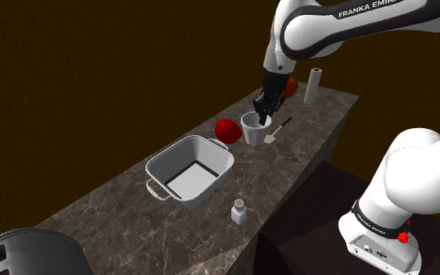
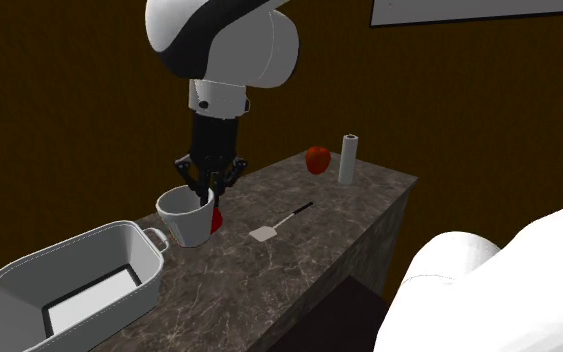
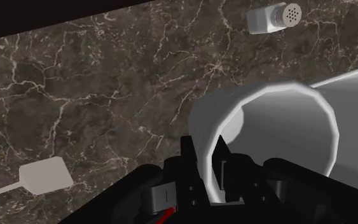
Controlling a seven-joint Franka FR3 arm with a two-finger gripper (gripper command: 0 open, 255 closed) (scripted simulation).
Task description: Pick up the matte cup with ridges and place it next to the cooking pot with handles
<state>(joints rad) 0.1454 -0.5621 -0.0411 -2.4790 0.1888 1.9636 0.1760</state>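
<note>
On the bench (image 1: 280, 168), between the pot (image 1: 210, 181) and a spatula (image 1: 277, 131), the white cup (image 1: 249, 134) is grasped by the tool (image 1: 263, 119), its fingers pinching the rim wall. A red apple (image 1: 227, 130) lies just beside the cup.

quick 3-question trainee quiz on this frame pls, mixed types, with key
1. True or false: the pincer clasps the cup by its rim.
2. What lies flat on the counter beside the cup? A spatula, B fork, C knife.
3. Fill in: ___ red round things sit on the counter.
Key: 1 true; 2 A; 3 two.
</note>
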